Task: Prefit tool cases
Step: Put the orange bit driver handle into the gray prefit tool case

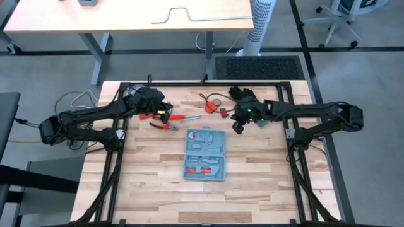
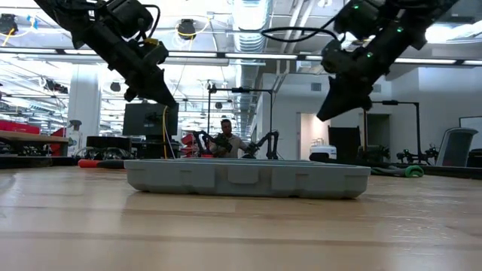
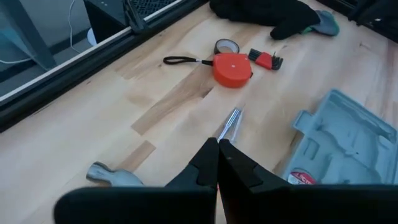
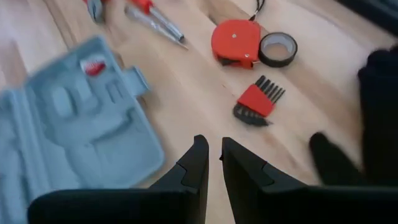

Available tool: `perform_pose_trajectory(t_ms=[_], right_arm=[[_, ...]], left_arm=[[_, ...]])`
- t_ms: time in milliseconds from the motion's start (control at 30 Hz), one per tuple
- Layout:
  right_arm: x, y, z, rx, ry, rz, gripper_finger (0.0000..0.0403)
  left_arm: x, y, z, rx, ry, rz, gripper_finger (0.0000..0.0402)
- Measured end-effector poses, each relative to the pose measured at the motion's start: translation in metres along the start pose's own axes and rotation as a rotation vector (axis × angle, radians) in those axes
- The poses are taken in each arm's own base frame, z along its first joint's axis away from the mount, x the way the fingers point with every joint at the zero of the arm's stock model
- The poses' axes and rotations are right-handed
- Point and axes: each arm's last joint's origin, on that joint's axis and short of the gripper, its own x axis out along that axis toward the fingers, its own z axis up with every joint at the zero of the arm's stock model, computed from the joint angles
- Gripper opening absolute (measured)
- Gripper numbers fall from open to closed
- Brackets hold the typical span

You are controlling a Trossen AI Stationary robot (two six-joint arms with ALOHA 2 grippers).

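The left gripper (image 3: 219, 163) hangs low over the wooden desk (image 3: 81, 130), its dark jaws pressed together with nothing between them, and just beyond their tips lies a pair of slim silver shafts (image 3: 229, 124). Farther on sit an orange tape measure (image 3: 232, 68) with a black wrist loop, a dark tape roll (image 3: 226, 46) touching it, and a red hex key set (image 3: 266, 60) just beside, with a black glove (image 3: 264, 12) near the desk's far edge. The open blue-grey tool case (image 3: 345, 146) lies to one side of the gripper, grey recesses showing, and a silver hammer head (image 3: 109, 176) rests on the other side.
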Motion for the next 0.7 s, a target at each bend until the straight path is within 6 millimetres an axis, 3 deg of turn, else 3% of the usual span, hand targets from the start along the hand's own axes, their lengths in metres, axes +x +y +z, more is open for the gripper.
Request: perform_pose_trajectory(t_ms=[200,300,500,700], right_arm=[[0.02,0.01,0.015,-0.329,0.053,-0.031,0.0056],[0.034,0.013,0.017,-0.401,0.083,-0.033,0.0056],[0.053,0.012,0.024,-0.227,0.12,-0.043,0.0056],[0.046,0.016,0.043,-0.011,-0.015,0.141,0.0056]], left_arm=[[0.0,-0.001,0.0,0.001,0.0,-0.005,0.0],[0.0,-0.003,-0.001,0.007,0.002,-0.013,0.0],[0.0,-0.008,-0.003,0.035,0.022,-0.026,0.0],[0.008,-0.009,-0.016,0.094,0.158,-0.084,0.0]])
